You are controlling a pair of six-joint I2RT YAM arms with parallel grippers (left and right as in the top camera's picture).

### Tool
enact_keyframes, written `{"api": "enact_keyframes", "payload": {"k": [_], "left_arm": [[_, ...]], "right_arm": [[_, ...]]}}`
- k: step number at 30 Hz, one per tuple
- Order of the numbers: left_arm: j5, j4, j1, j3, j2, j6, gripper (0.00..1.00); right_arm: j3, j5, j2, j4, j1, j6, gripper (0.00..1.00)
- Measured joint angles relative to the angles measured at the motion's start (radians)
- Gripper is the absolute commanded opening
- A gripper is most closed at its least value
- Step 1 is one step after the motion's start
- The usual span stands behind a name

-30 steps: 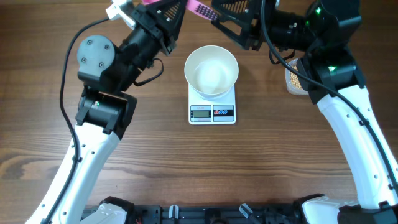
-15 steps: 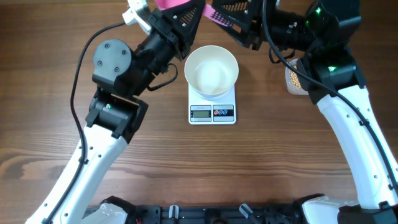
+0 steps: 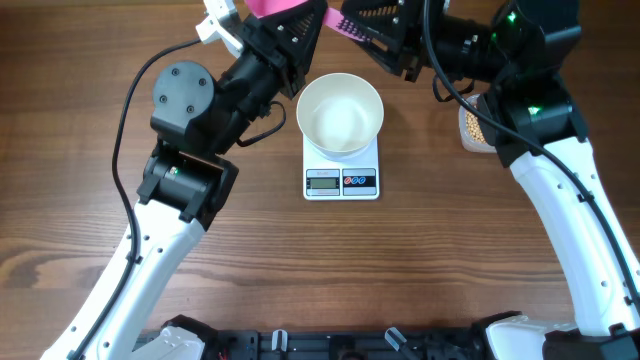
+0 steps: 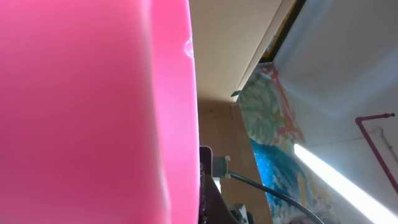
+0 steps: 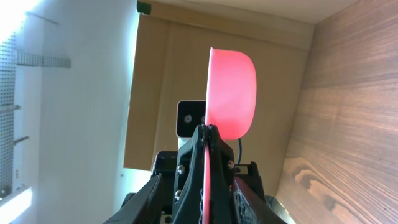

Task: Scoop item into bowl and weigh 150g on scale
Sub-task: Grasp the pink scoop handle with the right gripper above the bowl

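Left pincer (image 3: 288,18), yours: far centre, clamped on the cup end of a pink scoop (image 3: 326,15); pink fills its wrist view.
Right pincer (image 5: 208,134), yours: far, just right of the left one, fingers part open around the scoop's handle, with the cup standing edge-on beyond them.
Bowl (image 3: 340,112): white, upright on the scale (image 3: 341,183), mid-table (image 3: 250,270), just near of both pincers.
Beans (image 3: 468,126): in a tub (image 3: 472,147) at the right; you see it only partly, under your right arm.
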Motion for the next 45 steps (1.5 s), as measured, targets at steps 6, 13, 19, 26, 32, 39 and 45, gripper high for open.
{"api": "enact_keyframes", "payload": {"k": [6, 13, 19, 26, 32, 39, 45], "left_arm": [[0.000, 0.000, 0.000, 0.000, 0.000, 0.000, 0.04], [0.000, 0.000, 0.000, 0.000, 0.000, 0.000, 0.04], [-0.001, 0.000, 0.000, 0.000, 0.000, 0.000, 0.04], [-0.001, 0.000, 0.000, 0.000, 0.000, 0.000, 0.04], [-0.001, 0.000, 0.000, 0.000, 0.001, 0.000, 0.04], [-0.001, 0.000, 0.000, 0.000, 0.001, 0.000, 0.04], [-0.001, 0.000, 0.000, 0.000, 0.001, 0.000, 0.04]], "right_arm": [[0.000, -0.003, 0.000, 0.000, 0.000, 0.004, 0.34], [0.000, -0.008, 0.000, 0.000, 0.000, 0.011, 0.34], [0.000, -0.016, 0.000, 0.000, 0.000, 0.012, 0.33], [0.000, -0.019, 0.000, 0.000, 0.000, 0.015, 0.27], [0.000, -0.019, 0.000, 0.000, 0.000, 0.019, 0.27], [0.000, -0.019, 0.000, 0.000, 0.003, 0.019, 0.27], [0.000, -0.019, 0.000, 0.000, 0.016, 0.019, 0.26]]}}
